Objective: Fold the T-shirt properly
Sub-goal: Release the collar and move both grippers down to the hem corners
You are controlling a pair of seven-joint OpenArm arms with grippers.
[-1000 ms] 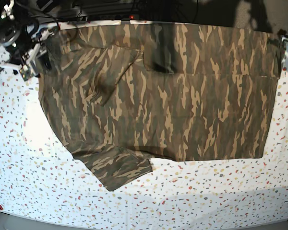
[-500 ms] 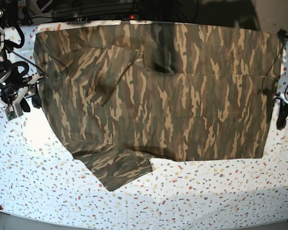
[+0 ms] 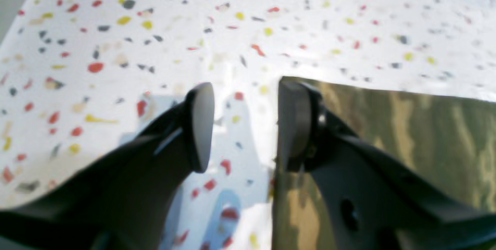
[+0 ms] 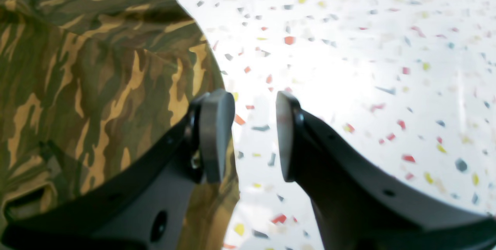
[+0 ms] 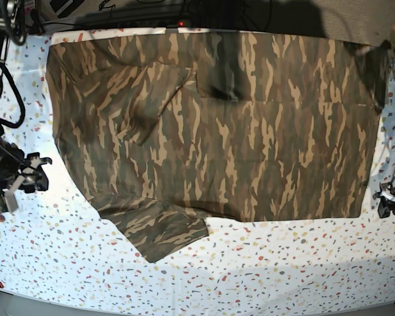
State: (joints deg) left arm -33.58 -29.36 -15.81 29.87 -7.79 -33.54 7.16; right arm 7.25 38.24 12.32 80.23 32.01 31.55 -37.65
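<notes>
camouflage t-shirt (image 5: 224,125) lies flat on the table (image 5: 283,263); both arms have dropped toward its near corners, left end effector (image 3: 244,126) and right end effector (image 4: 254,135) released, likely lining up a fold.

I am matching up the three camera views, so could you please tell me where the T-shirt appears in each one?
Base: the T-shirt fills the upper middle, one sleeve jutting out at lower left.
Left wrist: its straight-edged corner sits at lower right, behind the open left gripper.
Right wrist: it covers the left side, beside the open right gripper.
Shared landmark: the speckled white table.
</notes>
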